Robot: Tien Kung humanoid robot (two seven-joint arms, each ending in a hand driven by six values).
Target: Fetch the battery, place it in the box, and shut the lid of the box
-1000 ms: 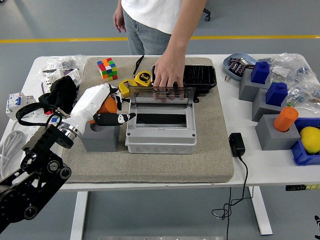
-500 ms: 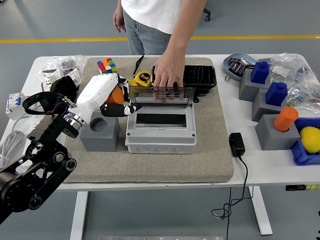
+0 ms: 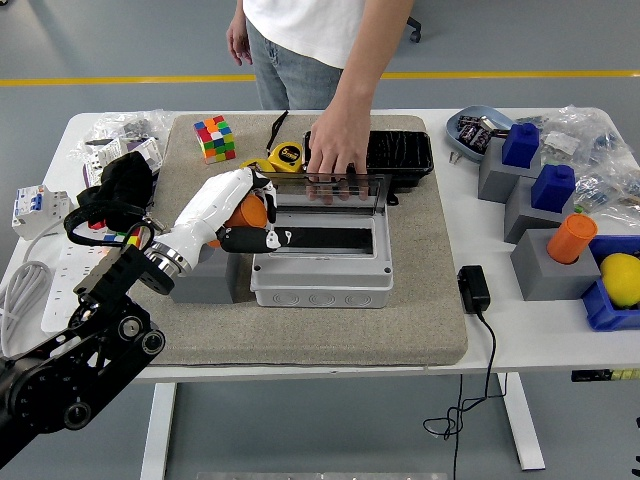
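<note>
My left hand (image 3: 260, 214) is shut on an orange cylindrical battery (image 3: 246, 211), held above the left edge of the grey box (image 3: 320, 283) in the middle of the beige mat. The dark inside of the box shows just right of my thumb. A person at the far side holds the box's clear lid (image 3: 325, 190) upright with one hand (image 3: 335, 150). The grey block (image 3: 205, 280) with a round socket sits under my wrist, left of the box.
A Rubik's cube (image 3: 214, 137), a yellow tape measure (image 3: 285, 155) and a black tray (image 3: 402, 152) lie behind the box. Right of the mat are a black adapter (image 3: 472, 288), grey blocks with angular blue pieces and an orange cylinder (image 3: 572, 238), and a blue bin (image 3: 612, 310).
My left hand carried the orange battery right, to the box's left edge. The person's hand kept holding the lid.
</note>
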